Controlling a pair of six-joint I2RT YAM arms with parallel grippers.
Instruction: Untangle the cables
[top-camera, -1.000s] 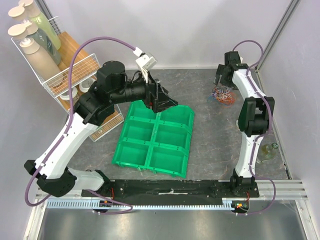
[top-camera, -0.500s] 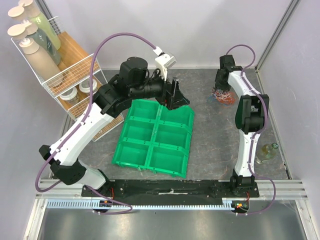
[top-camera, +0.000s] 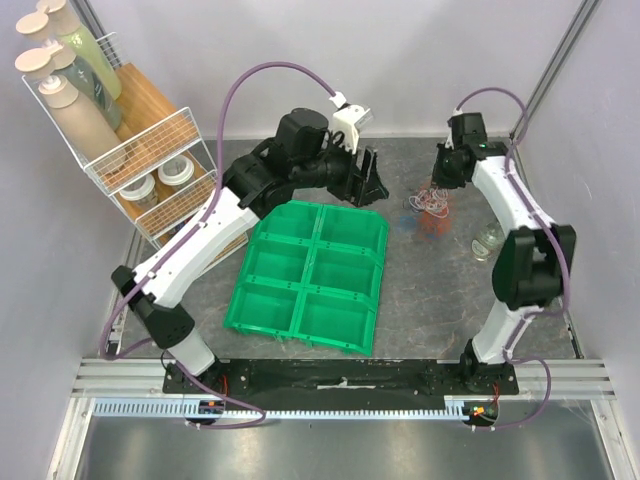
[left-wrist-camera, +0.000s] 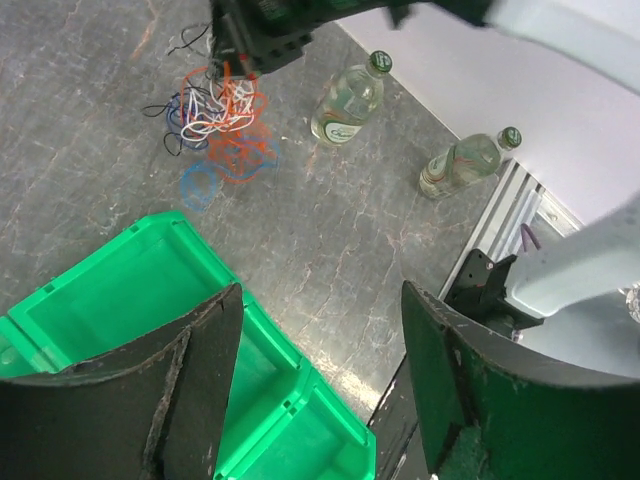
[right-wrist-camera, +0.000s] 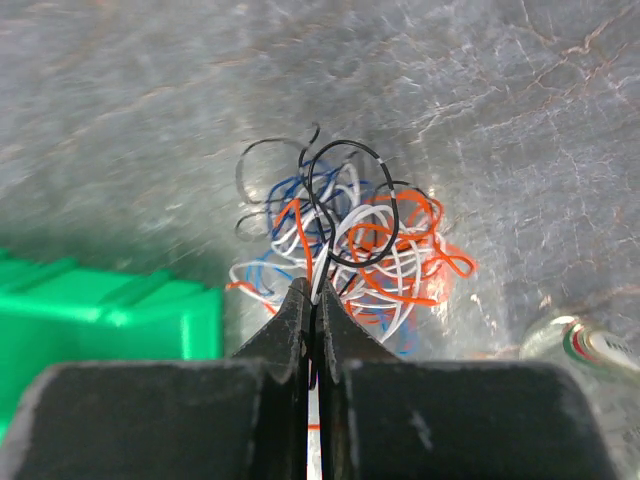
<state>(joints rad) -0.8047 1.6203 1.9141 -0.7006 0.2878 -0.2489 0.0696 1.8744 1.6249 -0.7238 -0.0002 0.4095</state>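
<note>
Two arms rise from the near edge of the bench. Just beyond their bases lies the green tray of six compartments. At 3 o'clock from the tray's far end is a clear glass bottle. The left wrist view adds a second bottle with a green cap, closer to the side rail, which the overhead view does not show.

Farther on, the left arm reaches over the tray's far edge. The left gripper hangs at about 1 o'clock from the tray's middle. Its own camera shows the fingers standing wide apart, holding nothing, above the tray's corner.

At 2 o'clock from the tray are the cables, a loose tangle of orange, white, blue and black strands, apart from the tray. The right gripper meets the tangle at its far side. Overhead its fingers are too small to read. The right wrist view shows them pressed together on a white strand, with a black loop just past the tips.

At 10 o'clock from the tray, against the far left wall, stands a wire rack of jars and bottles.
</note>
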